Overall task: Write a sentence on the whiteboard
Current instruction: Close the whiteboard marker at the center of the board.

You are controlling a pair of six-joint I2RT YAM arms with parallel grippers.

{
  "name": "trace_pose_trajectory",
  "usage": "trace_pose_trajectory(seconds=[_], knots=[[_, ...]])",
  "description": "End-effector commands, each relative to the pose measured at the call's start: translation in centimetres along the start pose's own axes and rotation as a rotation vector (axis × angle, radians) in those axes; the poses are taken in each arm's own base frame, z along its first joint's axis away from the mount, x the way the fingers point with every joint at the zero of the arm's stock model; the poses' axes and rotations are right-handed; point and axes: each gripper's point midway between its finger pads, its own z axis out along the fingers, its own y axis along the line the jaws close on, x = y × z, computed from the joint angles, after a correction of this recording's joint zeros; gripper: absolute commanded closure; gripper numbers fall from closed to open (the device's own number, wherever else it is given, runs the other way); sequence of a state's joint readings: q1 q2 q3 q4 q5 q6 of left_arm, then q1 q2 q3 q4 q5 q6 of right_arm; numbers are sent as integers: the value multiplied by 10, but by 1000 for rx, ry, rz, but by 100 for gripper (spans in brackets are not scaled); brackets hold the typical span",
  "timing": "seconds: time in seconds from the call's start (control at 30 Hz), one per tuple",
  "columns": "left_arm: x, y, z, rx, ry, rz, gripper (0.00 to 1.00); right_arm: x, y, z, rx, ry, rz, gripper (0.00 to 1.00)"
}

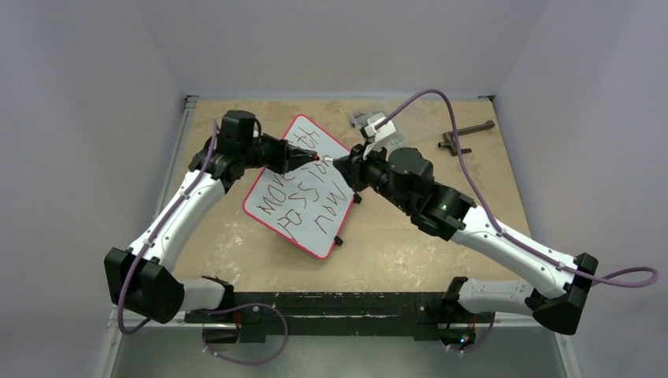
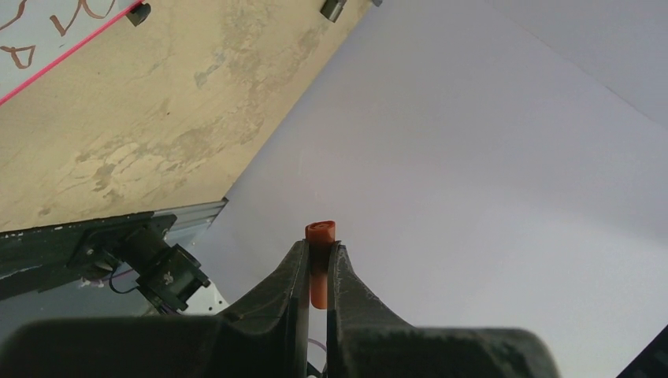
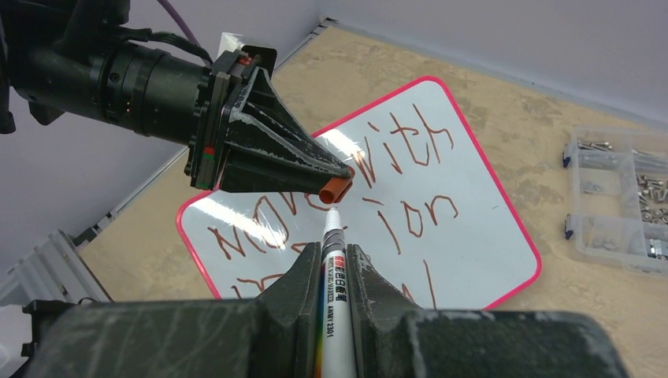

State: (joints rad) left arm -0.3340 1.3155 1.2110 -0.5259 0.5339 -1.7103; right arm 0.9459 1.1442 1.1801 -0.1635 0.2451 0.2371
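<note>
The right wrist view shows the marker (image 3: 334, 236) best. The right claw (image 3: 335, 256) is clamped on its barrel, and the white tip points away from the claw toward the orange cap (image 3: 336, 190), ending just beside it. The left wrist view shows that cap pinched between the fingers of the left claw (image 2: 319, 250). From the top, the whiteboard (image 1: 315, 236) lies on the worktop (image 1: 410, 244) beneath both claws. Its long axis runs from far right to near left, and the sentence (image 1: 303, 193) runs along it in slanted rows.
</note>
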Motion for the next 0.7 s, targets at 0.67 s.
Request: trace_pose_trajectory(seconds=[0.67], knots=[[-7, -7, -9, 74, -12, -26, 100, -21, 18, 16, -25, -63, -2, 100]])
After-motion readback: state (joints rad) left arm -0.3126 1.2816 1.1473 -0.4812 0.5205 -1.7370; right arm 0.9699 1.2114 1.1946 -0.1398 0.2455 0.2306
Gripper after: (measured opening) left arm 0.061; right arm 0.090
